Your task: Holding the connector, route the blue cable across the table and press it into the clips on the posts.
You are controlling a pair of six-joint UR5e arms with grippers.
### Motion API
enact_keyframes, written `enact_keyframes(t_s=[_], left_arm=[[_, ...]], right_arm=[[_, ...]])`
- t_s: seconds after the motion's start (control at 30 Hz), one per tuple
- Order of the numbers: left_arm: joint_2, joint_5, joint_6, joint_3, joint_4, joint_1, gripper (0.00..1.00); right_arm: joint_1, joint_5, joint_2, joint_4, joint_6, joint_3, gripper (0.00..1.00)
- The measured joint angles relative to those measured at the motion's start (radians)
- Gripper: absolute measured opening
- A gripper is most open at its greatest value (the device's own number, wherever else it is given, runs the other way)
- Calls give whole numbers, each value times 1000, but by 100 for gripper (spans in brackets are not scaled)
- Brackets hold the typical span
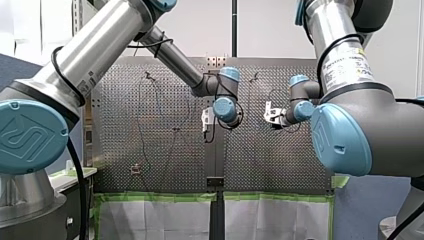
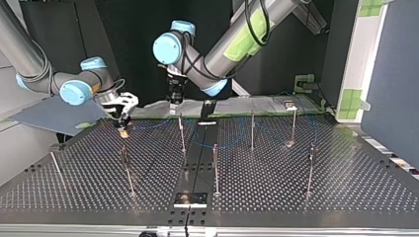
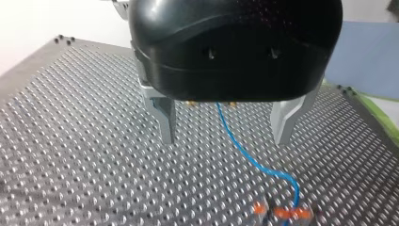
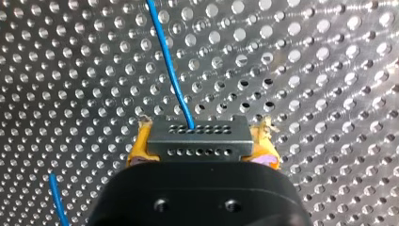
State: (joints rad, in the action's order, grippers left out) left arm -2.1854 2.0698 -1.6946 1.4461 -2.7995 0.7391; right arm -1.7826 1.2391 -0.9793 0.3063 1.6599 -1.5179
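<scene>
The right gripper [image 4: 201, 147] has its yellow pads [image 4: 136, 148] closed on the grey connector [image 4: 197, 134], which sits crosswise between them. The blue cable [image 4: 171, 80] leaves the connector's front face and runs straight ahead over the table [image 4: 329, 70], its long axis in line with the gripper. The left gripper [image 3: 225, 136] has its metal fingers [image 3: 165, 122] wide apart and holds nothing; the cable passes between them, untouched. In the top view the nearest post [image 2: 126, 168] stands just camera-side of the right gripper. Judgement: the right arm is better placed to begin routing.
</scene>
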Motion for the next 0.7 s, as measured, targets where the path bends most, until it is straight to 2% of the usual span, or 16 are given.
enact_keyframes(t_s=[0.13, 0.27, 0.57, 0.7], left_arm=[[-28, 33, -25, -32, -10, 33, 100], [-66, 73, -52, -72, -45, 73, 100], [-149, 155, -70, -154, -127, 153, 100], [-184, 183, -73, -189, -147, 165, 100]], right_arm=[[9, -1, 0, -3, 0, 0, 0], [18, -1, 0, -4, 0, 0, 0], [25, -1, 0, -7, -1, 0, 0], [25, -1, 0, -7, -1, 0, 0]])
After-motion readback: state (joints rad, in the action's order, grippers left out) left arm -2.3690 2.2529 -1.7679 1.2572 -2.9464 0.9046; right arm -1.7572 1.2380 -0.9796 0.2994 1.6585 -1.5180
